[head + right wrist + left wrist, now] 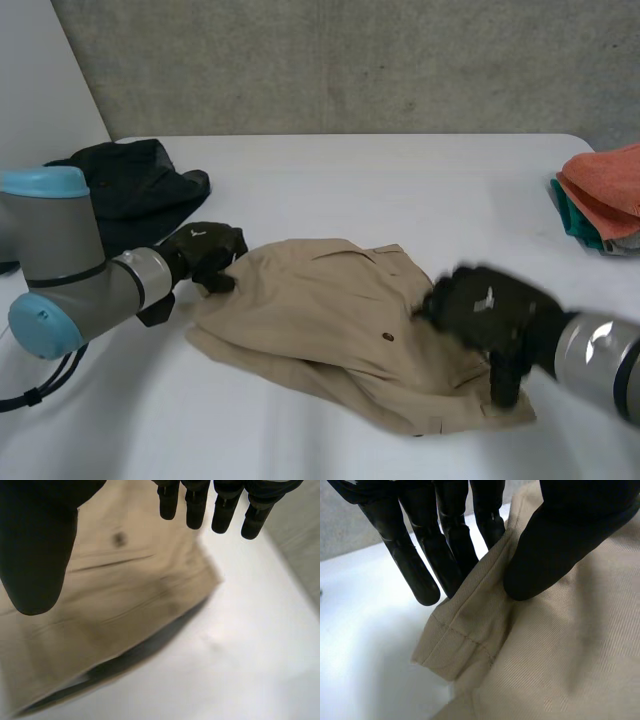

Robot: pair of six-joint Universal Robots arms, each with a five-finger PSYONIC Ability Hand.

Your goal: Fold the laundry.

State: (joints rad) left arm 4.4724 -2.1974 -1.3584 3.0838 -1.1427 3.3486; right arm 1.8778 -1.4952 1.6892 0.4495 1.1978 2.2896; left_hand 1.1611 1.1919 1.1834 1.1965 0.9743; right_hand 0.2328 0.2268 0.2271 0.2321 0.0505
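A beige garment lies crumpled in the middle of the white table. My left hand is at its far left corner. In the left wrist view the thumb presses a hemmed fold of the beige cloth against the fingers behind it. My right hand hovers over the garment's right part, near its front right corner. Its fingers are straight and apart from the thumb, with nothing between them. Below it lies the beige cloth with a dark button.
A black garment lies bunched at the back left, just behind my left arm. A stack of folded orange, teal and grey cloths sits at the table's right edge. A grey wall runs behind the table.
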